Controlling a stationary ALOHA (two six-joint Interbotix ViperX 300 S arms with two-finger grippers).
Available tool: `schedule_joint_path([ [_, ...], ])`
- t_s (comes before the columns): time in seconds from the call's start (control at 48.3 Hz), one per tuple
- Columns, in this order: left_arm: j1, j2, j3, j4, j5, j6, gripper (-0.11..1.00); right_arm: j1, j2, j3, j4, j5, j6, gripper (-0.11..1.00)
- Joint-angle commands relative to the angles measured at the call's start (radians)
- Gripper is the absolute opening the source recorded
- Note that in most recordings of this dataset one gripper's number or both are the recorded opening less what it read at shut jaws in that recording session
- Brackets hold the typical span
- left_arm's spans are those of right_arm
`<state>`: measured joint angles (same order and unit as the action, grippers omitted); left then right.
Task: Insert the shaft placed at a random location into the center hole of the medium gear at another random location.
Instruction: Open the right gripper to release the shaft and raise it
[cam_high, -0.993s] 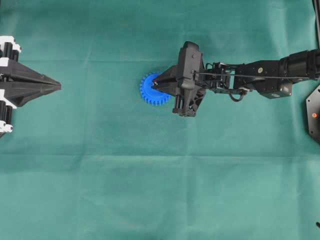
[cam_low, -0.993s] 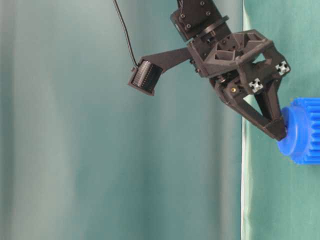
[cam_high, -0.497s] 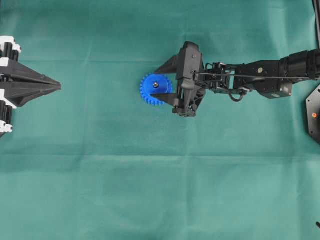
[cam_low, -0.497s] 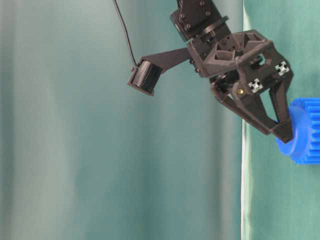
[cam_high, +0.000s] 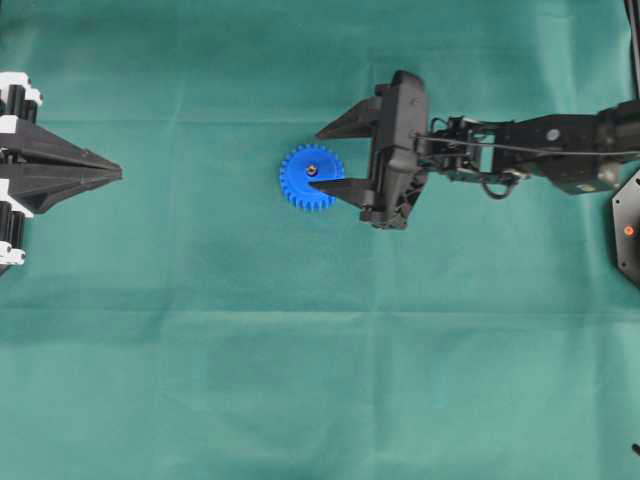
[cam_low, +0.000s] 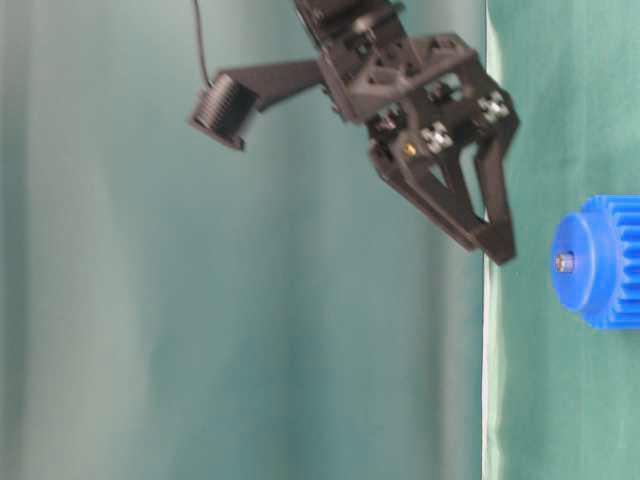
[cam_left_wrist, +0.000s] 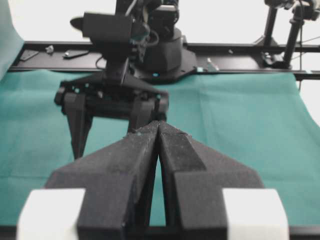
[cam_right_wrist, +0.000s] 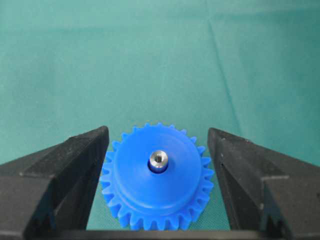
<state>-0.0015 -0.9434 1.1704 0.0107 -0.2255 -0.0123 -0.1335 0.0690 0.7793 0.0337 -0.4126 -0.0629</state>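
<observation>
The blue medium gear (cam_high: 311, 178) lies flat on the green cloth. The silver shaft (cam_right_wrist: 158, 160) stands upright in its center hole (cam_right_wrist: 159, 170), with its top just above the hub. In the table-level view the shaft (cam_low: 564, 262) shows as a small metal dot on the gear (cam_low: 605, 262). My right gripper (cam_high: 316, 159) is open and empty. It hangs above the gear, clear of it, with one finger on either side in the right wrist view (cam_right_wrist: 157, 132). My left gripper (cam_high: 118, 173) rests at the far left, shut and empty, its tips pressed together (cam_left_wrist: 159, 125).
Green cloth (cam_high: 300, 350) covers the whole table. A black base with a red dot (cam_high: 628, 228) sits at the right edge. In the left wrist view a black rail (cam_left_wrist: 240, 49) runs along the far side, behind the right arm.
The right gripper opened and let go of the shaft, which stays in the gear's hub. It then lifted off the gear and drew back to the right. The left arm has not moved.
</observation>
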Motion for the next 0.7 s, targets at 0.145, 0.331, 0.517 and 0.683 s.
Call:
schedule_joint_path([
  [0.145,0.002,0.006,-0.023,0.002,-0.005,-0.002,0.0,0.002,-0.104,0.035,0.0,0.028,-0.009,0.85],
  [0.331,0.002,0.008,-0.025,0.002,-0.005,-0.002,0.0,0.002,-0.169,0.089,0.002,0.043,-0.006,0.85],
  [0.517,0.002,0.008,-0.023,0.002,-0.005,-0.002,0.0,0.002,-0.229,0.147,0.003,0.044,-0.005,0.85],
  [0.683,0.002,0.006,-0.023,0.002,-0.005,0.0,0.0,0.002,-0.275,0.193,0.005,0.044,-0.002,0.85],
])
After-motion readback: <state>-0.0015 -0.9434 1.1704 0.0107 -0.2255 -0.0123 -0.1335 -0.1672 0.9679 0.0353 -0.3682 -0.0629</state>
